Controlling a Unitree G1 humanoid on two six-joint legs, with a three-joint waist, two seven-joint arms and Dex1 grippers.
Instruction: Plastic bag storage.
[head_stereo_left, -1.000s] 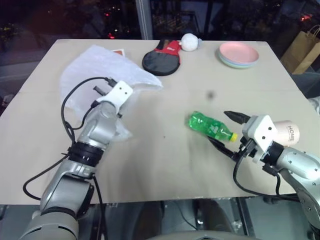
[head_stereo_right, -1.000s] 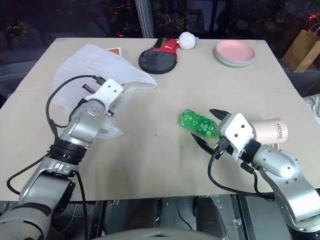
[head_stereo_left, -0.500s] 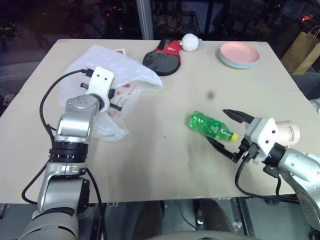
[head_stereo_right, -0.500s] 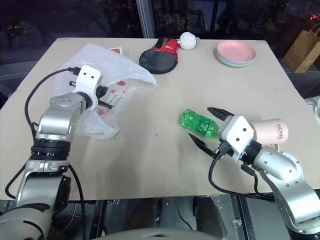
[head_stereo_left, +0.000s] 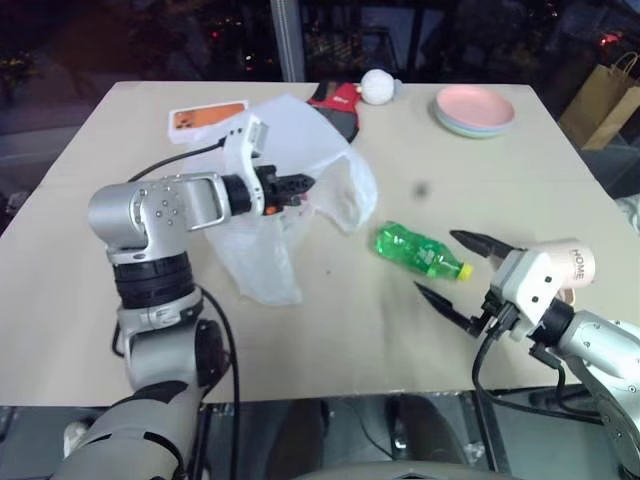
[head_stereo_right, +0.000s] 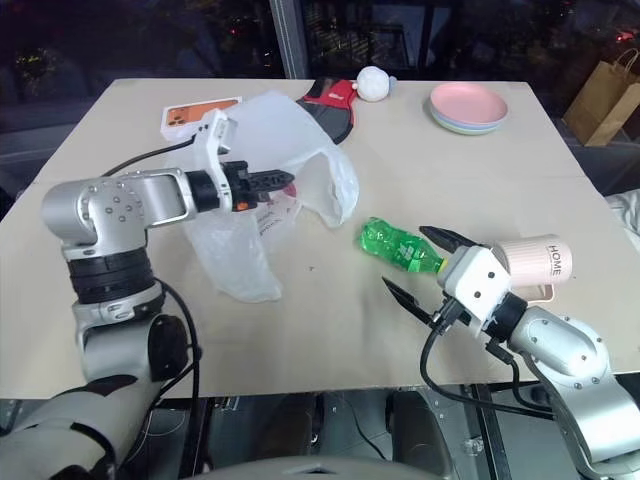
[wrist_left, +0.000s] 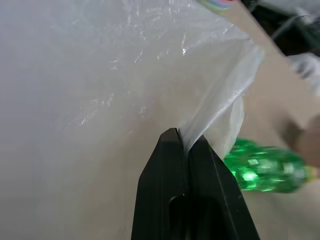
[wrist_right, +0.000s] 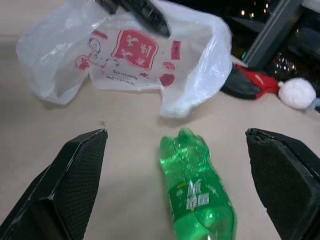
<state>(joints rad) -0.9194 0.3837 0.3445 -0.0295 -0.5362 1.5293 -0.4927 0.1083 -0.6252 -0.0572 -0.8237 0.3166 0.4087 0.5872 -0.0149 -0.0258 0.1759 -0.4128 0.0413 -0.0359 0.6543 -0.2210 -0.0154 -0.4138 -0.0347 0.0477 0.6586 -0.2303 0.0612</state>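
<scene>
The left tool (head_stereo_left: 300, 186) is closed tight on a pinch of the plastic bag (head_stereo_left: 270, 240), its two black fingers pressed together over the thin film. It points level across the middle of the table (head_stereo_left: 90, 290), holding that part of the bag lifted. The translucent white bag, with red print on its side, hangs from the tool and spreads around it; its lower end sags onto the table toward the near edge, and a loop of it drapes to the right.

Just beyond that loop, apart from it, a green bottle (head_stereo_left: 420, 252) lies on its side. The right tool (head_stereo_left: 466, 274) sits near the table's near right corner, its fingers spread wide and holding nothing, with the bottle's capped end between its fingertips' reach and the bag well apart on its far side.

Along the far edge lie an orange phone (head_stereo_left: 207, 117), a red and black paddle (head_stereo_left: 336, 100), a white ball (head_stereo_left: 378, 85) and a pink plate (head_stereo_left: 478, 108).
</scene>
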